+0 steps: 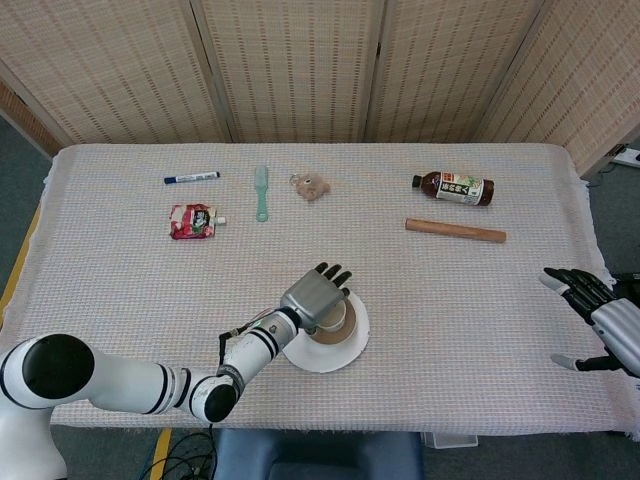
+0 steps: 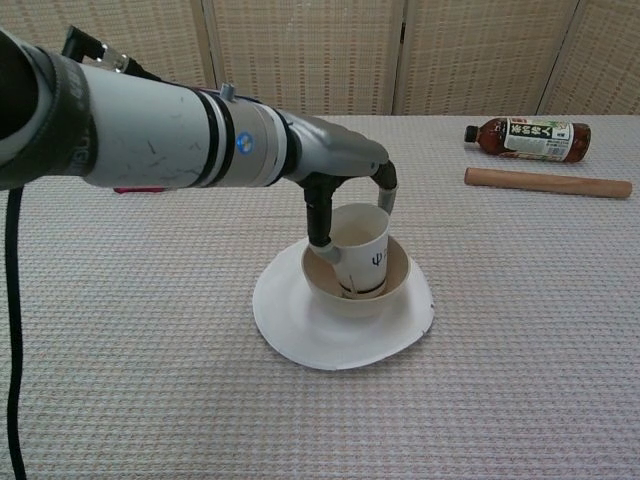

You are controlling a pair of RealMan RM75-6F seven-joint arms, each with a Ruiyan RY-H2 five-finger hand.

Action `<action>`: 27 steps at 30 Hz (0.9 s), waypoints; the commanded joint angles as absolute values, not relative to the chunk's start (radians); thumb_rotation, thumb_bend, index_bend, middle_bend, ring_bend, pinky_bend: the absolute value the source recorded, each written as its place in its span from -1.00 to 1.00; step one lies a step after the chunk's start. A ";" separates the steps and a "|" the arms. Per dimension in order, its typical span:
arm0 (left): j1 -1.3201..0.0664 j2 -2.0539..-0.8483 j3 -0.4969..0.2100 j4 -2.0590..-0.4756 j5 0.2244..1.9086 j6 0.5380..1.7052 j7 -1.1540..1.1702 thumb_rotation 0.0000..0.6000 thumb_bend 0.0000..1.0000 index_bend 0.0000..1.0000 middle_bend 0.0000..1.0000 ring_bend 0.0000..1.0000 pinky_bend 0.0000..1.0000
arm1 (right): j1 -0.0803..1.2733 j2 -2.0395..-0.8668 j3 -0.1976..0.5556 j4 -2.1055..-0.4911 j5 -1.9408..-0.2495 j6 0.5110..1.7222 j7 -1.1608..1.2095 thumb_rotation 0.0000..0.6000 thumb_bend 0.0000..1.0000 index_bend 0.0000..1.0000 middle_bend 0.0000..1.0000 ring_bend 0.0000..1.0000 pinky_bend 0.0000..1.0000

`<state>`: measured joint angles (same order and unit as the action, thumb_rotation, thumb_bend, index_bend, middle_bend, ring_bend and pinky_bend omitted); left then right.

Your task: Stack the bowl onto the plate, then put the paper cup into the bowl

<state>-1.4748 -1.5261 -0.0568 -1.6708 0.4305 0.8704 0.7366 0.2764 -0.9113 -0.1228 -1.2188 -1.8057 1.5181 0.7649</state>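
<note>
One left hand [image 2: 345, 185] is gripping the white paper cup [image 2: 358, 250] from above, upright inside the tan bowl [image 2: 390, 280], frame centre.

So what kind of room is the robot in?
Probably a test room for robots, not a real kitchen. A table with a woven cloth stands before folding screens, and odd things lie scattered on it: a marker, a drink bottle, a wooden stick.
</note>
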 commanded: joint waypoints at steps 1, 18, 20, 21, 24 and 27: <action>-1.476 -1.529 -0.057 -1.672 0.425 0.876 0.744 1.00 -0.48 -0.53 -0.80 -1.00 -0.70 | 0.276 -0.913 -0.122 -1.216 -1.805 1.520 0.768 1.00 -0.99 -1.00 -1.00 -1.00 -1.00; -1.477 -1.400 -0.061 -1.921 0.353 1.033 0.834 1.00 -0.48 -0.66 -0.80 -1.00 -0.70 | 0.261 -0.915 -0.115 -1.210 -1.805 1.557 0.782 1.00 -0.99 -1.00 -1.00 -1.00 -1.00; -1.467 -1.364 -0.060 -1.992 0.348 1.079 0.845 1.00 -0.48 -0.66 -0.80 -1.00 -0.70 | 0.260 -0.912 -0.114 -1.216 -1.809 1.568 0.781 1.00 -0.99 -1.00 -1.00 -1.00 -1.00; -1.462 -1.347 -0.057 -2.022 0.350 1.102 0.850 1.00 -0.48 -0.66 -0.80 -1.00 -0.70 | 0.259 -0.910 -0.113 -1.221 -1.812 1.573 0.779 1.00 -0.99 -1.00 -1.00 -1.00 -1.00; -1.425 -1.282 -0.045 -2.121 0.378 1.178 0.849 1.00 -0.48 -0.67 -0.80 -1.00 -0.70 | 0.253 -0.900 -0.114 -1.244 -1.817 1.586 0.761 1.00 -0.99 -1.00 -1.00 -1.00 -1.00; -1.357 -1.214 -0.011 -2.188 0.457 1.276 0.831 1.00 -0.48 -0.68 -0.80 -1.00 -0.70 | 0.243 -0.888 -0.116 -1.280 -1.817 1.589 0.721 1.00 -0.99 -1.00 -1.00 -1.00 -1.00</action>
<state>-1.4194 -1.2836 -0.0410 -2.1184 0.3921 1.1894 0.8386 0.2493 -0.8957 -0.1146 -1.2627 -1.8163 1.5861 0.7391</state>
